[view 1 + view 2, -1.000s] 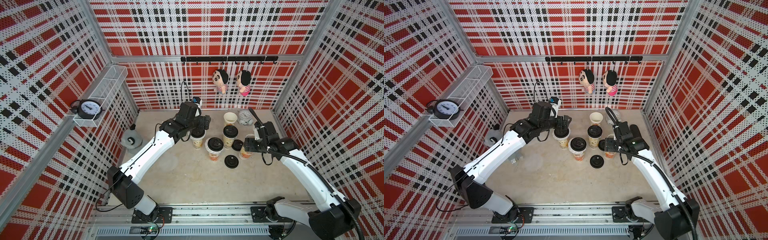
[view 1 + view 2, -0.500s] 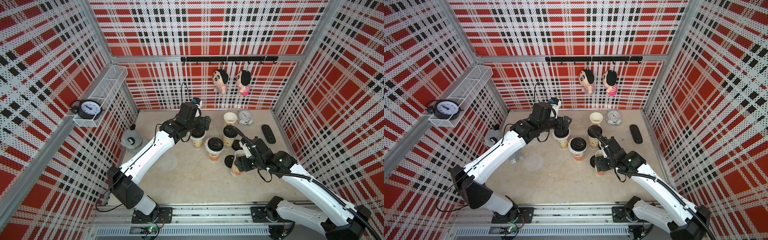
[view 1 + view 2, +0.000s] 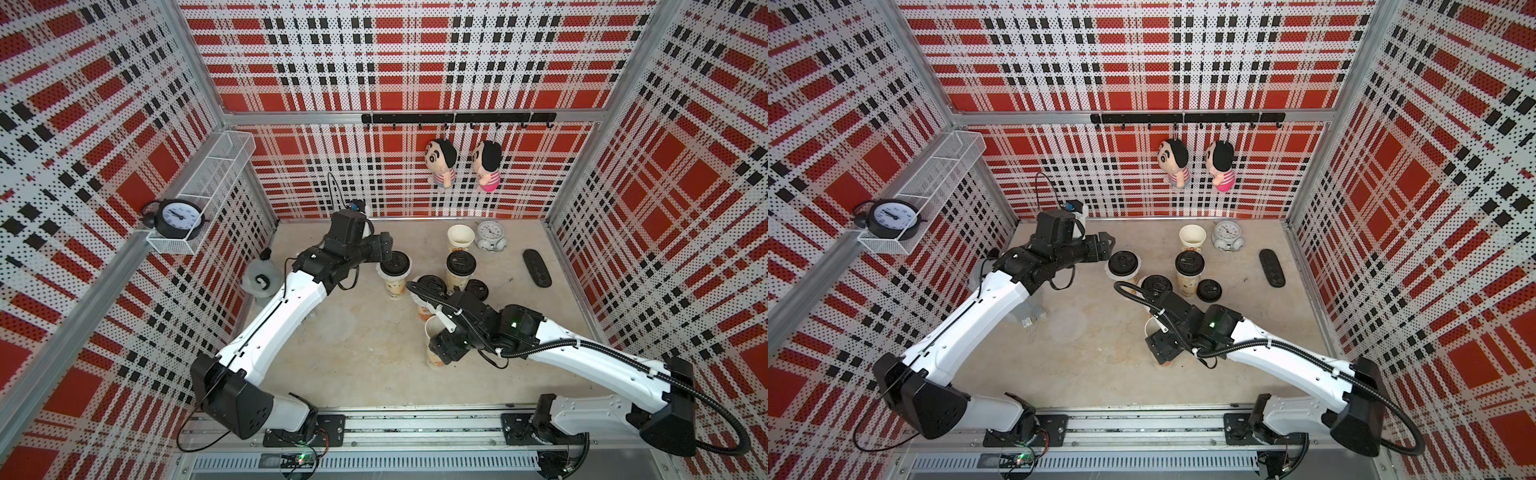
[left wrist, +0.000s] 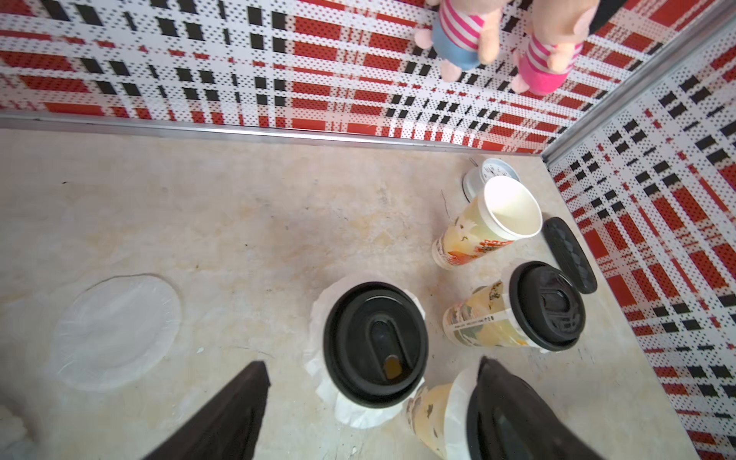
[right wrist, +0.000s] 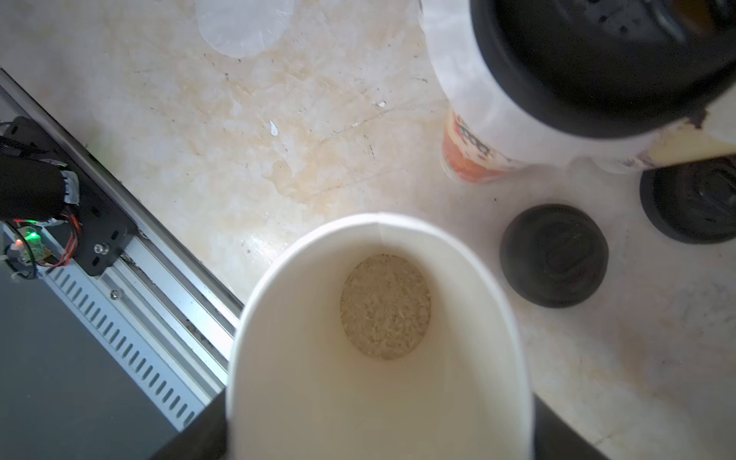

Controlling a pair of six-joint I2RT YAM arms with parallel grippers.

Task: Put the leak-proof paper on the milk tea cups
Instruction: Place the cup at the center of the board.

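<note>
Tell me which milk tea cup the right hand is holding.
The lidless cup nearest the front rail, apart from the rest; the right hand clasps its side.

Three lidded cups (image 3: 460,266) cluster mid-tabletop (image 3: 374,374). Behind stand an open cup (image 3: 460,237) and alarm clock (image 3: 490,235); before, a second open cup (image 3: 433,330).

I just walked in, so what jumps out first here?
Red plaid walls wrap the whole booth, with two cartoon dolls hanging on the back wall. Mid-table stand milk tea cups with black lids, and nearer the front the right arm's fingers grip an open milk tea cup.
</note>
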